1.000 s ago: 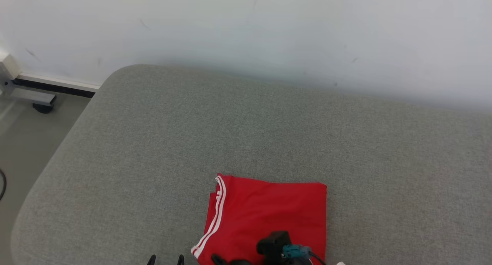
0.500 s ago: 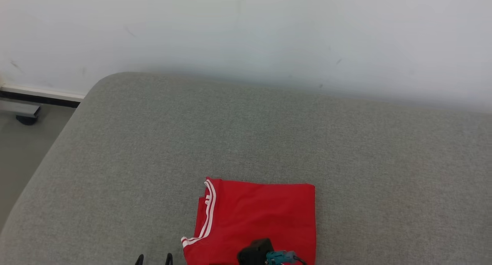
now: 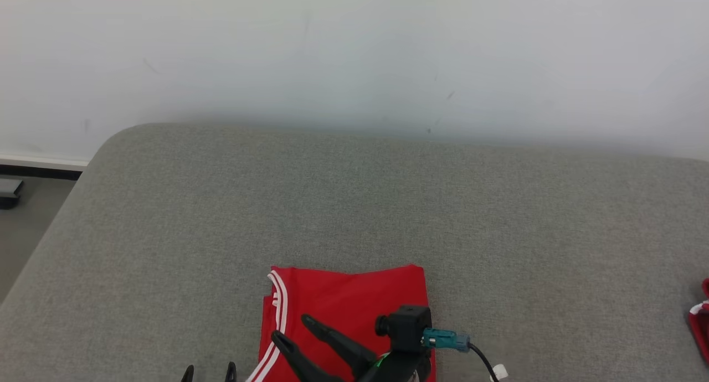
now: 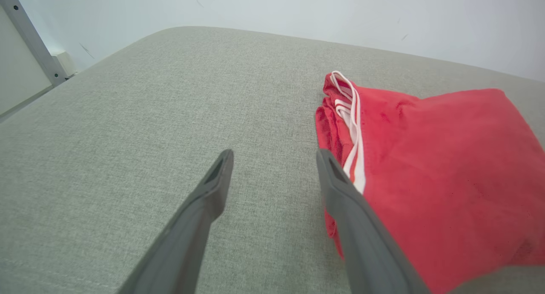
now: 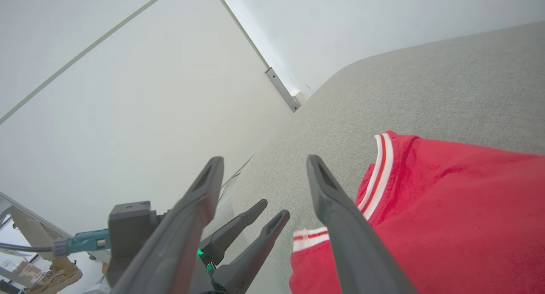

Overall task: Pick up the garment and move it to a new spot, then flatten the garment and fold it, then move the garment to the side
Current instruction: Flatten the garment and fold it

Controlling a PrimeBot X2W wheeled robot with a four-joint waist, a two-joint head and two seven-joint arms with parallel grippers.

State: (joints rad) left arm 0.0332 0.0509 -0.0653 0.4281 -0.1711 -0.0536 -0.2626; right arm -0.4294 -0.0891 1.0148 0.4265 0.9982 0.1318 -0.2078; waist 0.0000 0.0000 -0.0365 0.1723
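Observation:
The garment (image 3: 343, 302) is red with white stripes along one edge and lies folded in a neat rectangle at the near middle of the grey cushion (image 3: 388, 205). My right gripper (image 3: 289, 328) hovers over its left striped part, open, with nothing between its fingers. In the right wrist view the right gripper (image 5: 264, 162) spreads wide above the garment (image 5: 447, 208). My left gripper (image 3: 209, 371) is just left of the garment, open and empty. The left wrist view has the left gripper (image 4: 274, 157) over bare cushion, its right finger beside the garment's (image 4: 425, 157) striped edge.
A white wall (image 3: 354, 50) runs behind the cushion. The floor (image 3: 27, 216) drops away past the cushion's rounded left edge. Another red and white item (image 3: 700, 321) shows at the far right edge. My left gripper (image 5: 272, 209) also appears low in the right wrist view.
The head camera has shifted, so the whole picture slid left. My right gripper has opened and risen off the garment; its two fingers now show spread above the striped side.

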